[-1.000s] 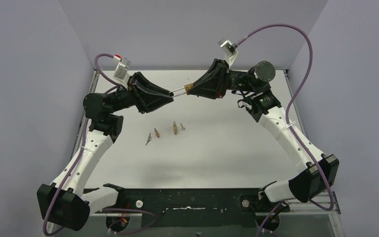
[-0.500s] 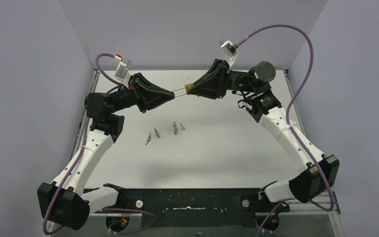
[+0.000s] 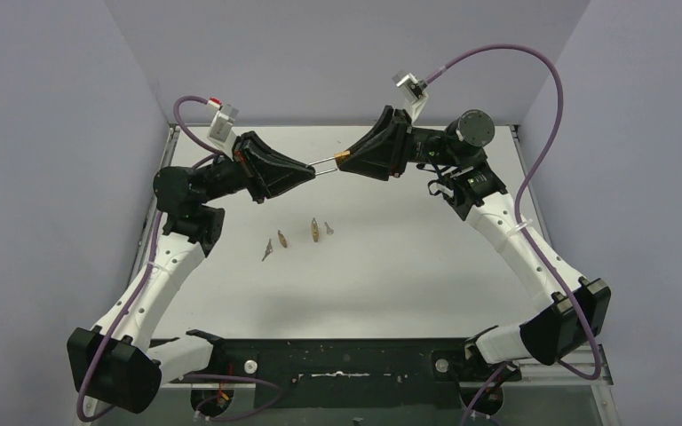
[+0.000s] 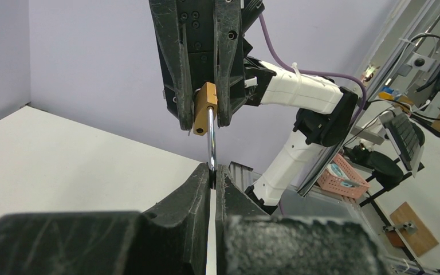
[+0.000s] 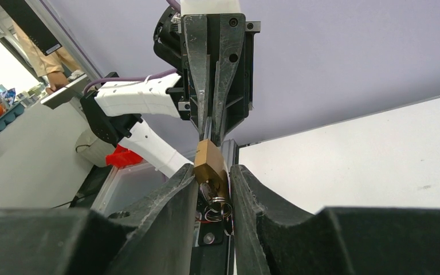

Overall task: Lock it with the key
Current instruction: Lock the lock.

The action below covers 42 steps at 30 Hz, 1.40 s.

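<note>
A brass padlock (image 3: 342,159) hangs in the air between my two grippers, above the far middle of the white table (image 3: 391,266). My left gripper (image 3: 310,169) is shut on its steel shackle (image 4: 211,137), pinched at the fingertips (image 4: 203,175). My right gripper (image 3: 346,161) is opening around the brass body (image 5: 208,162). A key with several split rings (image 5: 218,205) hangs from the body's end, between my right fingers. In the left wrist view the brass body (image 4: 204,107) sits between the right gripper's tips.
Several small loose pieces lie on the table under the lock: a brass one (image 3: 316,230), another (image 3: 281,238), a grey one (image 3: 267,250) and a small one (image 3: 329,228). The black base rail (image 3: 346,359) runs along the near edge.
Both grippers and the padlock have crept a few pixels to the right and back. The left gripper has closed on the shackle, and the right one is opening.
</note>
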Tool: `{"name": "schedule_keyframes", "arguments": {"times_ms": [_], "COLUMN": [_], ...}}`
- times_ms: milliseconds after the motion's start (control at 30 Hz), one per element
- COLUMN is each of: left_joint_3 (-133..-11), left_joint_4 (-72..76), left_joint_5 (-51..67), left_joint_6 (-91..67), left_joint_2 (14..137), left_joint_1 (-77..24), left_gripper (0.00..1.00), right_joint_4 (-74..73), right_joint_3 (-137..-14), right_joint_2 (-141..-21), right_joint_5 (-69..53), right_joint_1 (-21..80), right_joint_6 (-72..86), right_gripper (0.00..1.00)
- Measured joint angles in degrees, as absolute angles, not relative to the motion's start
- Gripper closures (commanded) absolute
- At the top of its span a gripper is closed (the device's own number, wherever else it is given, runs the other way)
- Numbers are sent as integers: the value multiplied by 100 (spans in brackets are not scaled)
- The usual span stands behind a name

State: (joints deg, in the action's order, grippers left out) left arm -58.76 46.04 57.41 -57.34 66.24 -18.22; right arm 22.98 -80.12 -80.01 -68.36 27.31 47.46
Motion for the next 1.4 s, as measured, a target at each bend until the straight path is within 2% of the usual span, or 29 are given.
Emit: {"name": "schedule_keyframes", "arguments": {"times_ms": [200, 567, 733, 1000, 1167, 1233, 1333, 1400], "left_joint_3": [-5876, -5874, -5874, -5874, -5874, -5874, -5874, -5874], "left_joint_4": [4604, 4602, 4560, 4539, 4497, 4491, 4477, 4477], "left_joint_5": [5741, 5741, 5741, 5741, 5736, 5736, 5734, 5734], "left_joint_6": [-5734, -5712, -5649, -5621, -5588, -5575, -5542, -5529], "left_joint_2": [6624, 6643, 6670, 6672, 6672, 6672, 6672, 6672], "left_joint_1": [-1831, -1831, -1828, -1833, -1833, -1833, -1833, -1833], "left_gripper": [100, 100, 100, 100, 100, 100, 100, 100], "right_joint_4": [2261, 2241, 2235, 2202, 2156, 2123, 2056, 2012], "right_joint_3": [-8012, -8012, -8012, -8007, -8001, -8001, -8001, -8001], "right_joint_2": [-7996, -7854, -7752, -7717, -7717, -7717, -7717, -7717], "right_joint_5": [-6825, -6766, -6683, -6641, -6635, -6630, -6617, -6613], "right_joint_1": [2731, 2729, 2703, 2698, 2696, 2694, 2692, 2672], "right_joint_6": [4709, 4692, 4644, 4578, 4550, 4539, 4484, 4451], "right_gripper": [54, 50, 63, 63, 70, 76, 97, 100]}}
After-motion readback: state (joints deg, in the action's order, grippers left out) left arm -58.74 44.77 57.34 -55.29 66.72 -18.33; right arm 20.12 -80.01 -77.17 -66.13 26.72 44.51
